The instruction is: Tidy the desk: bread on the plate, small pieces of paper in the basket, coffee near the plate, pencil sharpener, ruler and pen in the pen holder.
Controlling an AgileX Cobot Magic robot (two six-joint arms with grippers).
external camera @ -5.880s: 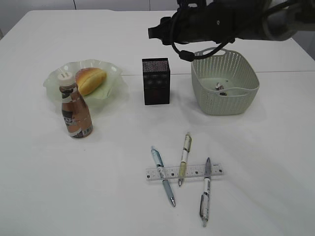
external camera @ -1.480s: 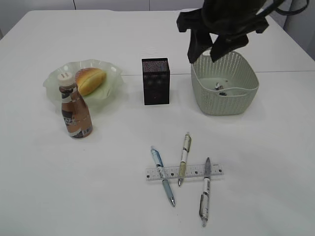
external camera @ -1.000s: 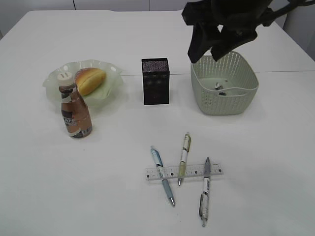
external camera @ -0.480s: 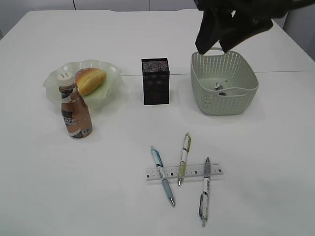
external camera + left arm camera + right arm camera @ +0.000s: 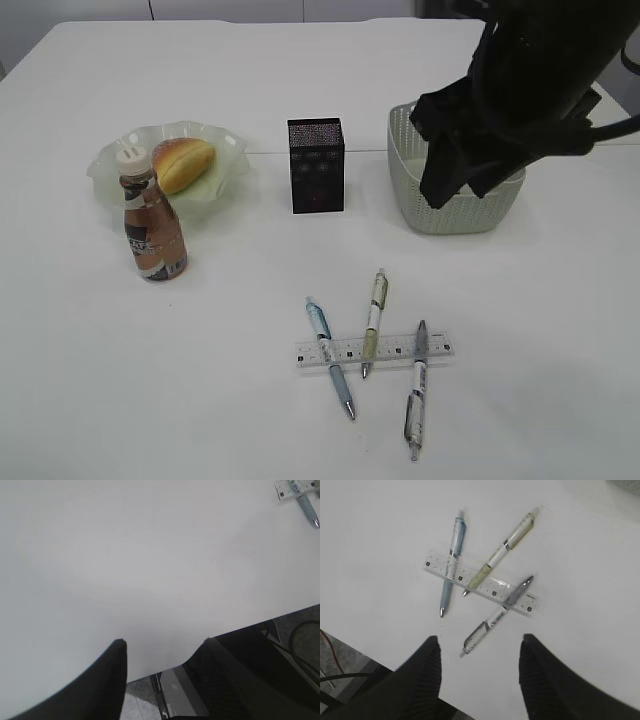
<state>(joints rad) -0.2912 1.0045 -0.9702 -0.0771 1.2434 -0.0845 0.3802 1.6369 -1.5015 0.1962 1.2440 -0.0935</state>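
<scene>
You've got the bread (image 5: 183, 162) on the plate (image 5: 225, 150), coffee (image 5: 152, 227) beside it; three pens (image 5: 453, 561) and the ruler (image 5: 481, 582) still lie near, unsorted; right gripper (image 5: 479, 670) hangs half-open and empty above them; left gripper (image 5: 162, 667) likewise empty.

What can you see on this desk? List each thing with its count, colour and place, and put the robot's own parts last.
bread: one, golden-brown, on the plate
plate: one, pale green, far left
coffee: one, brown with white cap, in front of the plate
pen holder: one, black mesh, centre back
basket: one, pale green, right, partly hidden by the arm
pens: three, lying across the ruler, front centre
ruler: one, clear, under the pens
right gripper: open, above the pens
left gripper: open, over the bare desk
</scene>
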